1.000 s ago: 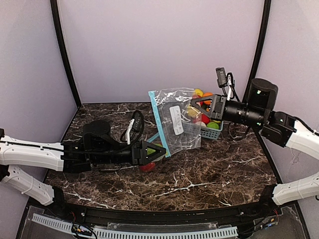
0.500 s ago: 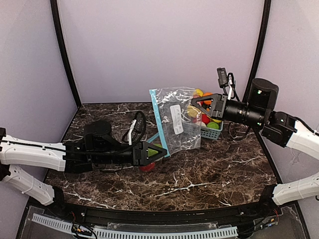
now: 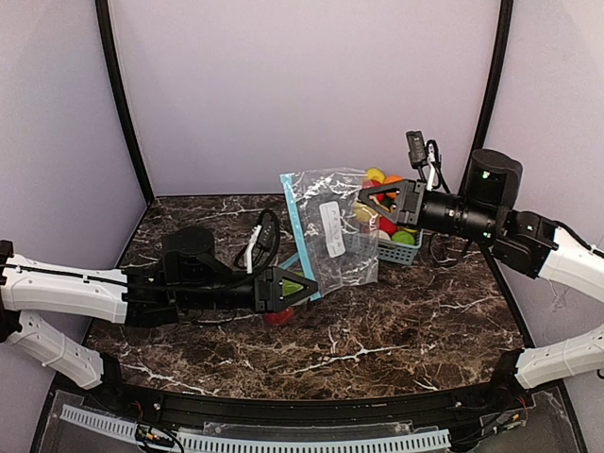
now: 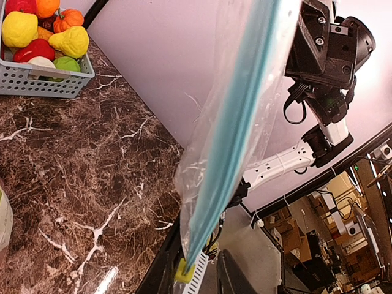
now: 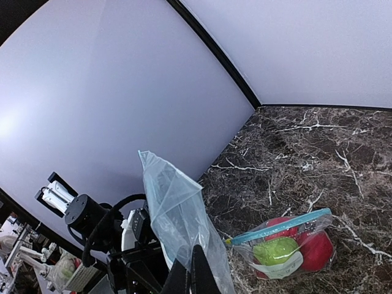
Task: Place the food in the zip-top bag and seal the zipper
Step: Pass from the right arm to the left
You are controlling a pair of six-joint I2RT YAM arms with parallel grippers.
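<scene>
place: robot lab booth | evidence: plain white walls, black frame posts, marbled table, clutter beyond

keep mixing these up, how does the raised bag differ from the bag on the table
The held bag is upright in the right gripper; the table bag lies on its side. The held bag looks empty; the table bag holds green fruit and red fruit. Both are clear with teal zippers.

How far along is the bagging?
Done: one filled bag with red and green fruit lies on the table. In hand: right gripper holds a second bag upright, looking empty; left gripper at its zipper edge. Left: the fruit pile in the basket, then sealing.
</scene>
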